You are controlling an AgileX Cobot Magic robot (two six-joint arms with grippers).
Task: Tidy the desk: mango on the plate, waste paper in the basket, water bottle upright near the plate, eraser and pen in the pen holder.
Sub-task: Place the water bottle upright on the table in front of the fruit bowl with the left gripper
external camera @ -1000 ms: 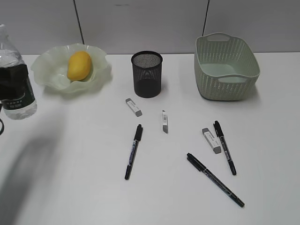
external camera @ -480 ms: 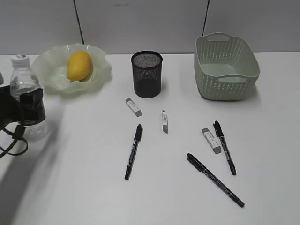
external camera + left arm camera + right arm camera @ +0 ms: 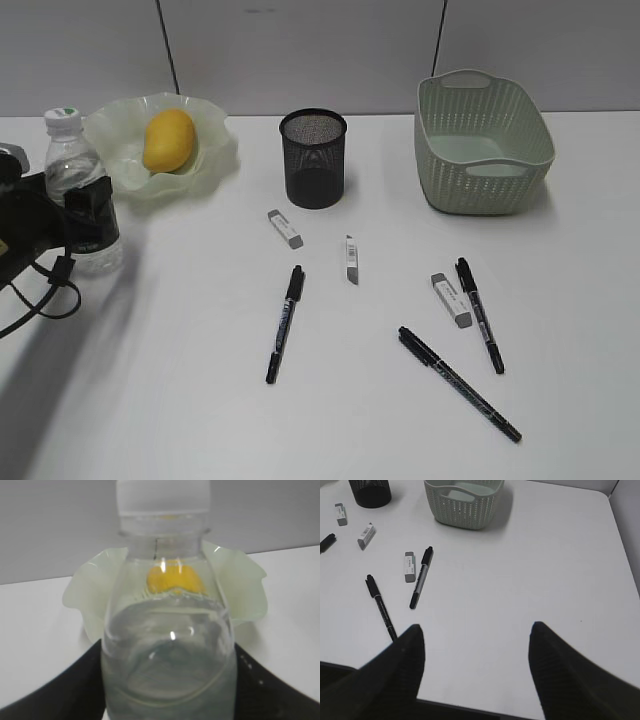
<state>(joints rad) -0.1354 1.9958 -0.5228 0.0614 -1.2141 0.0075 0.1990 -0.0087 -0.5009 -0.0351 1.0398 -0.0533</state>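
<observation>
The clear water bottle with a white cap stands upright just left of the plate. My left gripper is shut on its dark-labelled body. In the left wrist view the bottle fills the frame between the black fingers, and behind it are the plate and the mango. The yellow mango lies in the plate. The black mesh pen holder stands mid-desk, the pale green basket to its right. My right gripper hangs open over bare desk. The waste paper is out of view.
Three erasers and three black pens lie scattered in front of the pen holder and basket. A grey wall backs the desk. The desk's right edge runs near the right gripper.
The left gripper has carried the bottle rightward from the left edge of the view toward the plate, keeping it upright. Everything else has stayed put.
</observation>
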